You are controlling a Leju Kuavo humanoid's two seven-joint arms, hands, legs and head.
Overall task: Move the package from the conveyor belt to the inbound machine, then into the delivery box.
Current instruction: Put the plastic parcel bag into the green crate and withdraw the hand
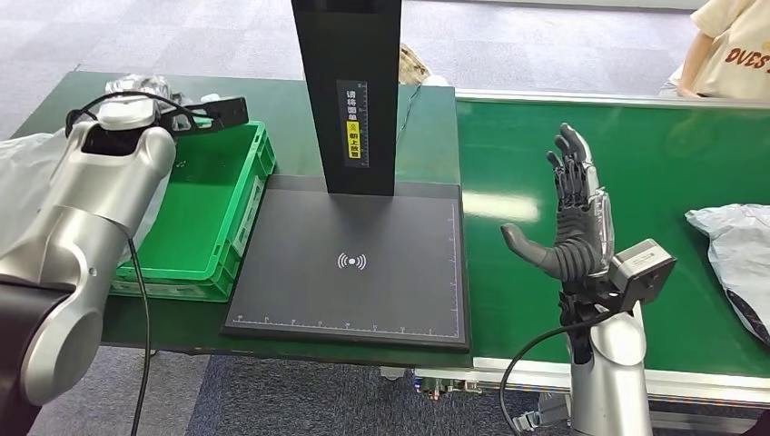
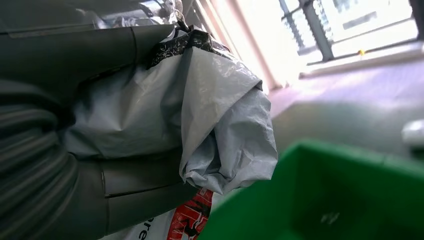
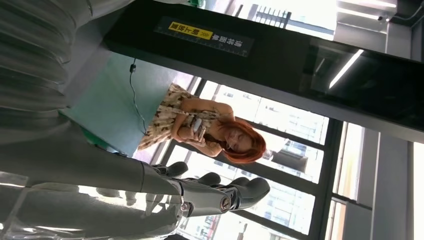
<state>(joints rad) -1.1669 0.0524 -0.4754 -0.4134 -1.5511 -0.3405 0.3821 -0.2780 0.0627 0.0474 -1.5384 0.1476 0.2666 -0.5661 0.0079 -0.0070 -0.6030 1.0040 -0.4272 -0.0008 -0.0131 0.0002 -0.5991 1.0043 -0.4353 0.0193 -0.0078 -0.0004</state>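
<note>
A crumpled grey plastic package [image 2: 215, 115] with a red and black print is gripped in my left hand [image 2: 55, 165]. It hangs just above the green delivery box [image 2: 320, 200]. In the head view my left arm reaches over that green box [image 1: 204, 195], and a bit of the package [image 1: 136, 86] shows past the wrist. My right hand [image 1: 574, 218] stands upright over the green conveyor belt [image 1: 654, 163], fingers spread, holding nothing. Another grey package [image 1: 734, 245] lies on the belt at the right edge.
The inbound machine's black scan pad [image 1: 350, 263] with its tall black post [image 1: 350, 91] sits between box and belt. A person [image 1: 726, 45] sits beyond the belt's far right corner. Another person [image 3: 200, 127] stands behind the table.
</note>
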